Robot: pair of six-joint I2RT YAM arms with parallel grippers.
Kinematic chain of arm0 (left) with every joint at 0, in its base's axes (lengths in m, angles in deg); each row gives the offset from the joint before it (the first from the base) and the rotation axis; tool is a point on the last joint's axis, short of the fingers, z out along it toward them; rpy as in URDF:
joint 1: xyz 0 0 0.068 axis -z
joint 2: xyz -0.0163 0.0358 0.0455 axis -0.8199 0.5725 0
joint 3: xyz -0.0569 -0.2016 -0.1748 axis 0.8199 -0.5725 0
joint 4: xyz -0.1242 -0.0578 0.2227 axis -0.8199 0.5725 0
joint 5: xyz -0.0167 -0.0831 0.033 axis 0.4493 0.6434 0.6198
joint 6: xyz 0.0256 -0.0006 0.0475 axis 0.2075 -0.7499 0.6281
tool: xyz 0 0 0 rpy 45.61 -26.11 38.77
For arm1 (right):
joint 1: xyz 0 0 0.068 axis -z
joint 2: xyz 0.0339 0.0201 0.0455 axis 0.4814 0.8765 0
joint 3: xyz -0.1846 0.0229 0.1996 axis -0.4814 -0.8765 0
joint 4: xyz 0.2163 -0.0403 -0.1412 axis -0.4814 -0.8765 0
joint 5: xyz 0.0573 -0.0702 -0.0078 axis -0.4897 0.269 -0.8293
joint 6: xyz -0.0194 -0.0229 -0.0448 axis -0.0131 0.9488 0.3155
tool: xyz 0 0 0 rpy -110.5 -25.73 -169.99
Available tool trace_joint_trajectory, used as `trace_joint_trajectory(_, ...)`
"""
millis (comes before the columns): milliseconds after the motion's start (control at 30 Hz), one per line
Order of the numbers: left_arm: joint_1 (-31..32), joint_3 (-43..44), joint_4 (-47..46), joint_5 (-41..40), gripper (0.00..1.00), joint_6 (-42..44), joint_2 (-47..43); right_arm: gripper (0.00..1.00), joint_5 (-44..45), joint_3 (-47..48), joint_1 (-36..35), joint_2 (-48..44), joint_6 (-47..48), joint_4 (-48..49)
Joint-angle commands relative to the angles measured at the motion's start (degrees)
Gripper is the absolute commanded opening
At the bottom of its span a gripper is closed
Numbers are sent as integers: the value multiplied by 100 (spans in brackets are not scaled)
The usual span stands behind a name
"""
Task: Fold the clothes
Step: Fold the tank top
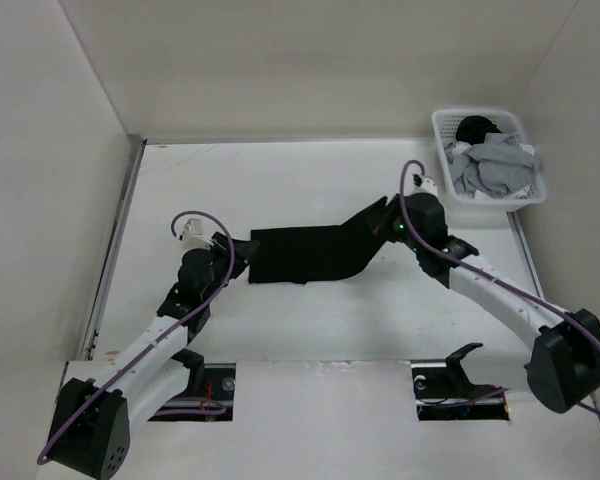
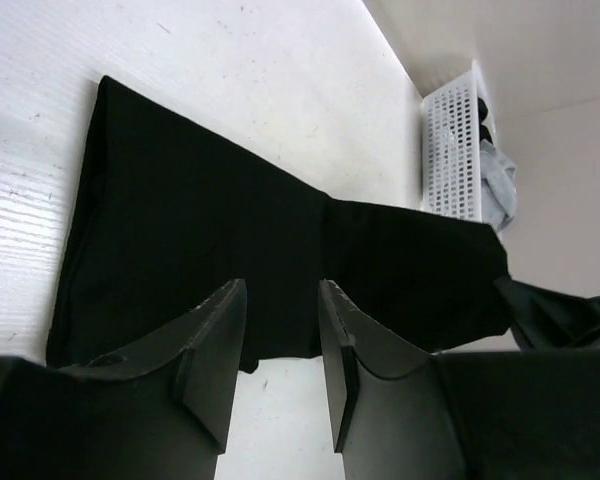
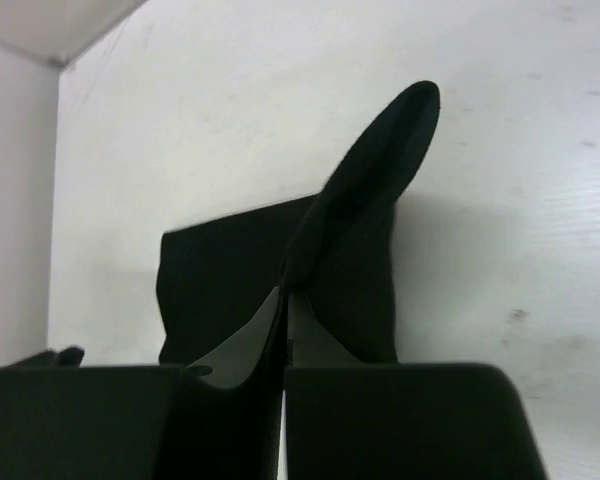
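The clothes, a plain black garment [image 1: 305,255], lie as a long strip across the middle of the table. My left gripper [image 1: 236,258] stands open at the strip's left end. In the left wrist view its fingers [image 2: 280,290] straddle the cloth's [image 2: 200,230] near edge with bare table between them and nothing gripped. My right gripper [image 1: 385,226] is shut on the strip's right end, which rises off the table. In the right wrist view the pinched fabric [image 3: 380,160] stands up in a curled fold just beyond the closed fingertips [image 3: 285,295].
A white lattice basket [image 1: 488,155] at the back right corner holds grey garments [image 1: 495,170] and a dark item; the same basket [image 2: 450,150] shows in the left wrist view. Walls close in the left, back and right sides. A metal rail [image 1: 115,250] runs along the table's left edge.
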Motion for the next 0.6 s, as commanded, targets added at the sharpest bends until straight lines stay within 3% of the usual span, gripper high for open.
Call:
trace_joint_trajectory(0, 31, 82, -314, -116, 34, -96, -317, 1, 860, 926, -852, 507, 617, -724)
trace_joint_trajectory(200, -232, 38, 186, -54, 36, -158, -1055, 1, 1547, 2675, -2251, 2080, 767, -1436)
trace_joint_trajectory(433, -969, 556, 1267, 69, 37, -255, -1776, 5, 1556, 4696, -3131, 4031, 416, -2122)
trace_joint_trajectory(500, -1259, 653, 1400, 165, 38, -255, -1952, 14, 1486, 5145, -3228, 4550, 197, -2158)
trace_joint_trajectory(567, -1523, 741, 1426, 349, 38, -255, -1996, 32, 1425, 5349, -3272, 4867, -137, -2071)
